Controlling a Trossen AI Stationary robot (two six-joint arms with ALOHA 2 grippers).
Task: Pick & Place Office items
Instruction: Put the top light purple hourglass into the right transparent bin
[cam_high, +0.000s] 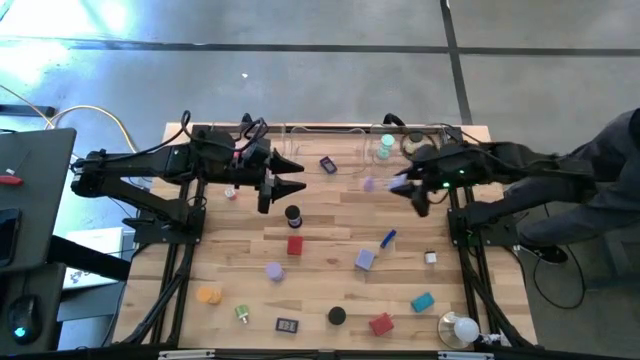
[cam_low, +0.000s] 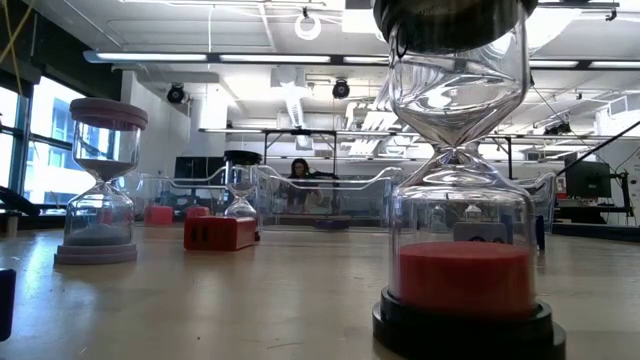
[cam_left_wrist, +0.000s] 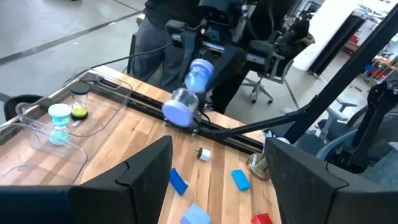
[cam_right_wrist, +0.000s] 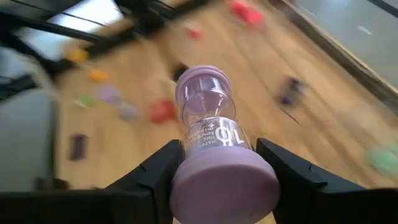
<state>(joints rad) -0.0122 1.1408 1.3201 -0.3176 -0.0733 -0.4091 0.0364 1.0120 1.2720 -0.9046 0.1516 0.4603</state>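
The right gripper (cam_right_wrist: 219, 163) is clamped on a lilac hourglass (cam_right_wrist: 214, 134), held above the table's far side near the clear trays (cam_left_wrist: 37, 134) (one holds a teal hourglass (cam_left_wrist: 60, 121)). The left gripper (cam_high: 285, 178) hangs spread and empty, well apart.

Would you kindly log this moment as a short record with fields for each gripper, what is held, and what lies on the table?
right gripper: above the table's far right part, shut on the lavender sand timer
held item: lavender sand timer, caps at both ends, clear of the table
left gripper: open, empty, over the table's far left part
clear tray: at the far edge, holds a teal sand timer
still on table: black-capped timer, red block, teal block, orange cap
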